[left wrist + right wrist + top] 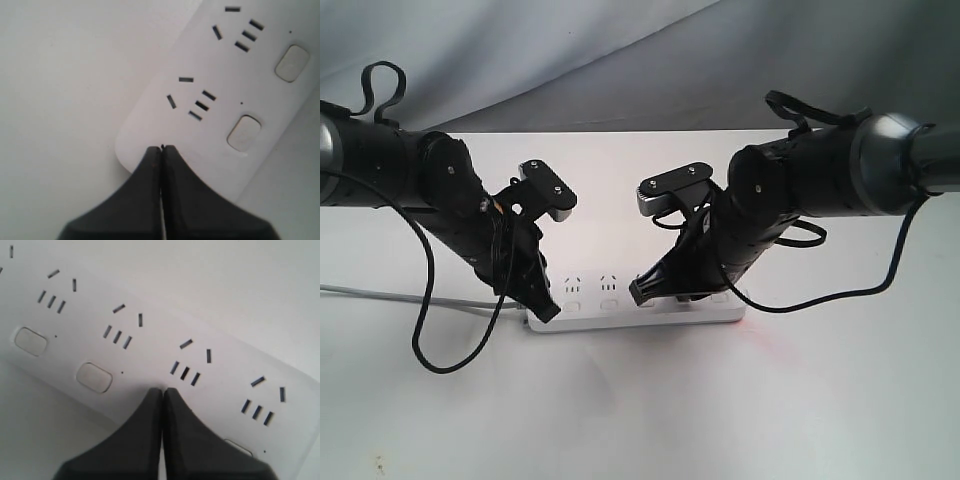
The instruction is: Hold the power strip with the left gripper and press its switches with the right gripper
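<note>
White tabletop fills most of the exterior view, with a grey cloth across the top of the frame. Two black arms reach in from the left and right edges and slope down toward the centre. The power strip lies flat just below the middle of the frame, and its cord runs off to the left edge. The left gripper has its jaws shut tight with nothing between them. Its tip rests on the strip's rounded left end, which the left wrist view shows most clearly. This looks like pinning the strip down rather than clasping it, so the holding part seems to be in place. The right gripper is also pinched closed and empty, and its tip sits right of the strip's middle. In the right wrist view it covers the spot where the third of the switches should be. I cannot tell whether that switch is pressed or only touched. The two switches at the left end are uncovered, and no light or marker shows their state, so most of the pressing probably remains.
</note>
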`<move>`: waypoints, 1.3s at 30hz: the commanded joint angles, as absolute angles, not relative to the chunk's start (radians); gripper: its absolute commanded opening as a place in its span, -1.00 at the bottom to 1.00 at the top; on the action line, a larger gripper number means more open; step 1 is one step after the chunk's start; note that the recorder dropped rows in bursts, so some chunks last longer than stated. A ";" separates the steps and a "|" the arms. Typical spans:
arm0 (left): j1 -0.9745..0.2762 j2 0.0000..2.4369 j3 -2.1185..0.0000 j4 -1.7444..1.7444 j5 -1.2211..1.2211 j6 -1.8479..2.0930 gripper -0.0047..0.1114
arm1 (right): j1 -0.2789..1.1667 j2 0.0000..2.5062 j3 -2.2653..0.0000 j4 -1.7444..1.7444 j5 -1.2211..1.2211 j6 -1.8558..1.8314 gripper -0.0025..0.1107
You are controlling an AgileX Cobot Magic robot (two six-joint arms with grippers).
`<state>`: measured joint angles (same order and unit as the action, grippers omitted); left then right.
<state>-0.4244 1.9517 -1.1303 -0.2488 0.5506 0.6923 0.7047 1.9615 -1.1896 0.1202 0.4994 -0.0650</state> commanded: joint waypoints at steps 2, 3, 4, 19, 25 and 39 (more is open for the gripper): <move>-0.430 1.970 -1.123 -0.238 0.576 0.688 -0.92 | 0.698 1.963 -1.189 0.105 0.498 -0.066 -0.96; -0.430 1.970 -1.123 -0.238 0.576 0.688 -0.92 | 0.698 1.963 -1.189 0.105 0.498 -0.066 -0.96; -0.430 1.970 -1.123 -0.238 0.576 0.688 -0.92 | 0.698 1.963 -1.189 0.105 0.498 -0.066 -0.96; -0.430 1.970 -1.123 -0.238 0.580 0.688 -0.92 | 0.698 2.030 -1.189 0.035 0.564 0.010 -0.96; -0.430 1.970 -1.123 -0.238 0.580 0.688 -0.92 | 0.698 2.019 -1.187 -0.050 0.599 0.091 -0.96; -0.430 1.970 -1.123 -0.238 0.577 0.688 -0.92 | 0.699 1.972 -1.184 0.041 0.531 0.022 -0.96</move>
